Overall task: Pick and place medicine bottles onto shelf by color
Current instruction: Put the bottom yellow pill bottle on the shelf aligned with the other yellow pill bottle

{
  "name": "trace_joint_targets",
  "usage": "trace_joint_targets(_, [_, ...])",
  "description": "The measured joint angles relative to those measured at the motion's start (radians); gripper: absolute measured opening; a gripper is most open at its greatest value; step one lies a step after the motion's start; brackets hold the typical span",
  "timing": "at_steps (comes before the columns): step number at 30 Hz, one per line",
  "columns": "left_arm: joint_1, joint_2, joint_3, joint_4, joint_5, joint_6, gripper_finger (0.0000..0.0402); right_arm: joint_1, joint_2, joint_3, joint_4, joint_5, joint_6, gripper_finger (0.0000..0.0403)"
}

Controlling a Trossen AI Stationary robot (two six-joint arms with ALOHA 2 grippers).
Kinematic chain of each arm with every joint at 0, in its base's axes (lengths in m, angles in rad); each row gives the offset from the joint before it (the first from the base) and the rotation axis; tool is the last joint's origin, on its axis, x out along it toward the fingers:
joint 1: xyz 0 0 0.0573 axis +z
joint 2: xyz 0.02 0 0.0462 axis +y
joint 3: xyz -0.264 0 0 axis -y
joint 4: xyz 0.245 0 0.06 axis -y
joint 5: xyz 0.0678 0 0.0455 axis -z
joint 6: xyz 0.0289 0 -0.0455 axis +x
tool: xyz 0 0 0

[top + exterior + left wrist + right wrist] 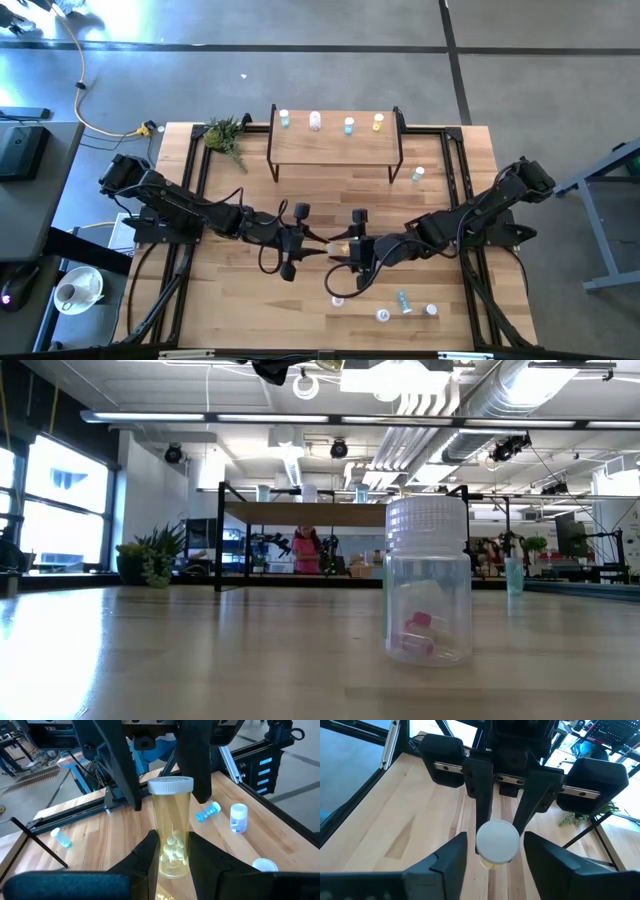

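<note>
**Yellow bottle held between both grippers above mid-table**

Nearest the table's front edge, a clear bottle with pink pills [428, 582] stands upright, with a few more bottles scattered close by [405, 303]. Above mid-table, the left gripper [172, 851] is clamped on the base of a yellow bottle [171, 827]. The right gripper [491, 851] faces it, its fingers spread either side of the white cap [497, 840] without touching. Farther back, the shelf [335, 146] carries four bottles in a row along its far edge [315, 121]. A small plant [226, 135] sits beside the shelf.
</note>
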Motion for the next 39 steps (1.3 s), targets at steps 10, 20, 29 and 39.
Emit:
trace_joint_targets(10, [0.000,0.000,0.000,-0.003,0.001,-0.001,0.0078,0.000,0.000,0.000,0.000,0.000,0.000,0.0101])
trace_joint_targets(20, [0.000,0.000,0.000,-0.002,0.002,-0.003,0.0083,0.000,0.000,0.000,-0.001,0.000,0.008,0.0113])
trace_joint_targets(29, [0.000,0.000,0.000,-0.005,-0.023,-0.029,0.0158,0.000,0.000,-0.001,-0.001,0.000,0.008,0.0113])
trace_joint_targets(39, [-0.006,-0.056,0.000,-0.113,-0.149,0.000,0.0189,0.000,0.000,-0.001,-0.010,0.074,0.019,0.0114])
